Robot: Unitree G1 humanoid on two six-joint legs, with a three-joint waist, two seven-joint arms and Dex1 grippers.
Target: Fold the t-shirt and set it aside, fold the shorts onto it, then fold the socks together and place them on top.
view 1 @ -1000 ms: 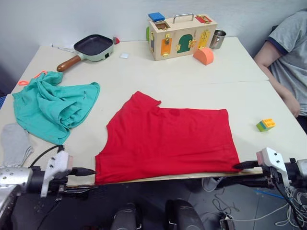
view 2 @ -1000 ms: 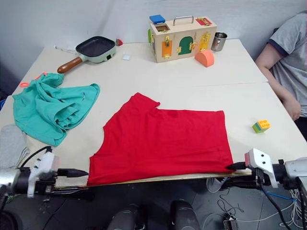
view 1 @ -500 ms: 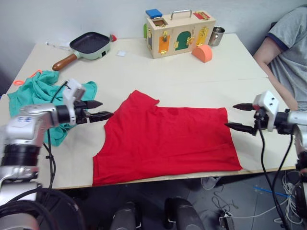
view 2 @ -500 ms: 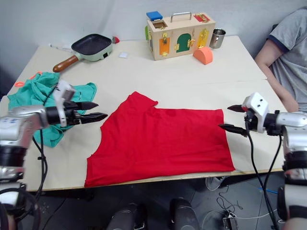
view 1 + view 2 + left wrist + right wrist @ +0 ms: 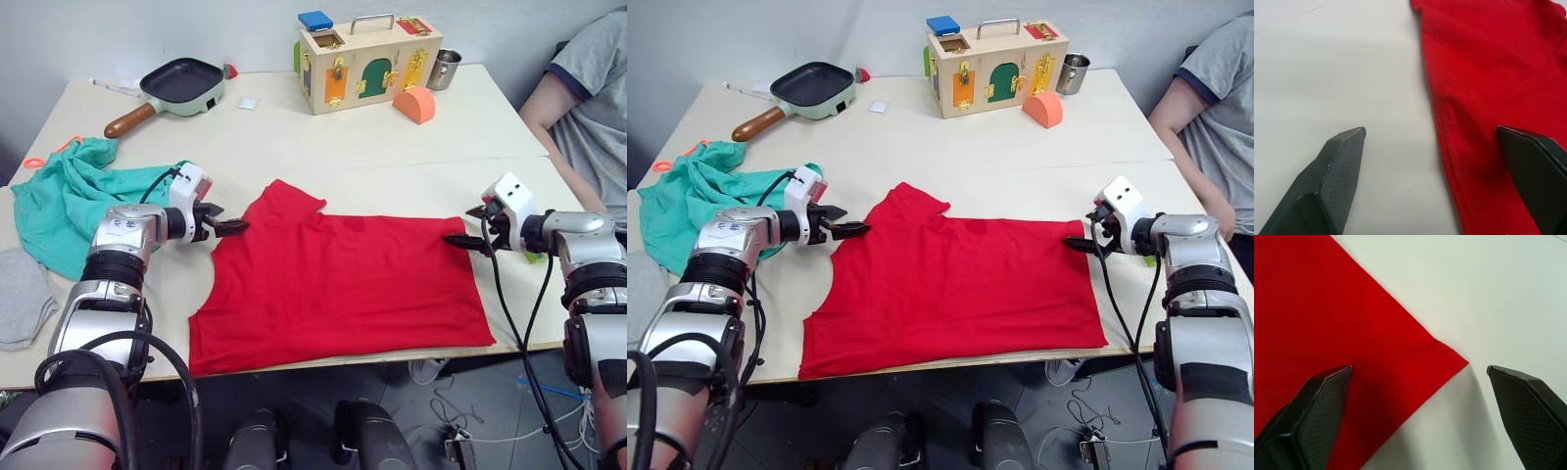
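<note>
While the red cotton t-shirt (image 5: 343,284) lies flat on the pale desk (image 5: 323,147), smooth and roughly rectangular with one short sleeve jutting toward the far side, my left pincer (image 5: 227,227) sits spread wide at its left edge, one finger over the fabric and one over bare desk. My right pincer (image 5: 468,227) is spread just as wide, straddling the far right corner, grasping nothing. One crumpled teal pair of shorts (image 5: 69,201) lies well to the left, soft and bunched. Grey knit socks (image 5: 22,299) rest near the desk's front-left edge; their count I cannot tell.
</note>
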